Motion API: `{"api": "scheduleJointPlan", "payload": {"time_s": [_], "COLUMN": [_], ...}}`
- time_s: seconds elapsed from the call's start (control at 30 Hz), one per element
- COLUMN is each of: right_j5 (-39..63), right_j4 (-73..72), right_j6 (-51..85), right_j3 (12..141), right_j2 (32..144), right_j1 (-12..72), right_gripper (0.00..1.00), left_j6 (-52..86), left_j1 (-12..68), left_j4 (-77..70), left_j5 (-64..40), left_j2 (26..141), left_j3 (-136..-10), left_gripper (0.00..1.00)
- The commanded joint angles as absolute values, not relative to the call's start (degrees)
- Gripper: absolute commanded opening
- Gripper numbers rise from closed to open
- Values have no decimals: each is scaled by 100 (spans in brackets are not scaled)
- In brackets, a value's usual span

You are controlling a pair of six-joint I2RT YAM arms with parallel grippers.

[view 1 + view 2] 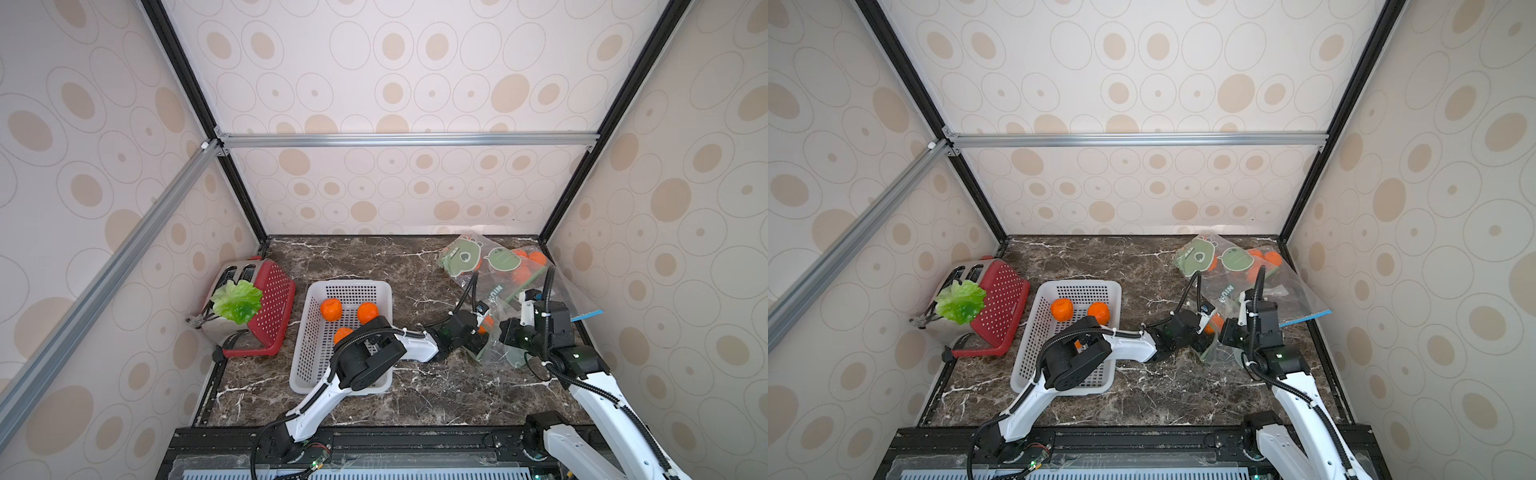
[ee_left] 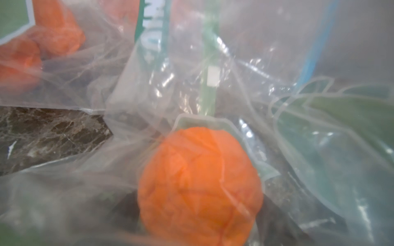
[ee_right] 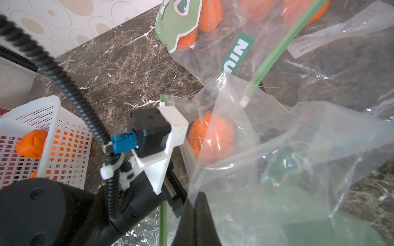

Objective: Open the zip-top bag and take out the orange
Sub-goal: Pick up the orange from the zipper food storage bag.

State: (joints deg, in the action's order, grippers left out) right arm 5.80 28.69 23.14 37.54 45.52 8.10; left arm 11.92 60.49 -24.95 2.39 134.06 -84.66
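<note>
A clear zip-top bag (image 1: pixel 496 349) printed with green dinosaurs lies crumpled at the right of the marble table, its mouth lifted. My left gripper (image 1: pixel 482 332) reaches into that mouth. An orange (image 2: pixel 198 187) fills the space between its widely spread jaws, and the dark fingers do not yet press against its sides. The right wrist view shows the same orange (image 3: pixel 211 136) through the plastic, just ahead of the left wrist camera. My right gripper (image 3: pixel 197 196) is shut on the bag's upper film (image 3: pixel 213 149) and holds it up.
A second printed bag (image 1: pixel 490 266) with several oranges lies behind, toward the back right corner. A white basket (image 1: pixel 299 353) holding three oranges (image 1: pixel 331 309) stands left of centre under my left arm. A red toaster (image 1: pixel 270 307) with lettuce (image 1: pixel 237 301) sits by the left wall.
</note>
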Motion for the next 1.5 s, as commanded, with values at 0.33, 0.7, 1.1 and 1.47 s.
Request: {"api": "scheduleJointPlan", "payload": {"time_s": [0.33, 0.7, 1.1, 1.47], "right_j5": [505, 475, 200, -101], "right_j4": [2968, 2939, 2928, 2988], "right_j6": [2365, 2365, 2355, 2374], "right_j3": [3691, 3672, 3699, 3718], "right_j2": [4465, 4466, 4454, 4340], "right_j1": [774, 773, 765, 738], "right_gripper": [0, 0, 0, 0], "left_j6": [1195, 1165, 1244, 901], "left_j1": [6091, 6091, 6078, 6072], "left_j4": [-2584, -2762, -1409, -561], "left_j5": [150, -42, -416, -702], "left_j2": [13443, 12880, 11734, 10814], "left_j3": [-8781, -8146, -7115, -6107], "left_gripper": [61, 33, 27, 25]}}
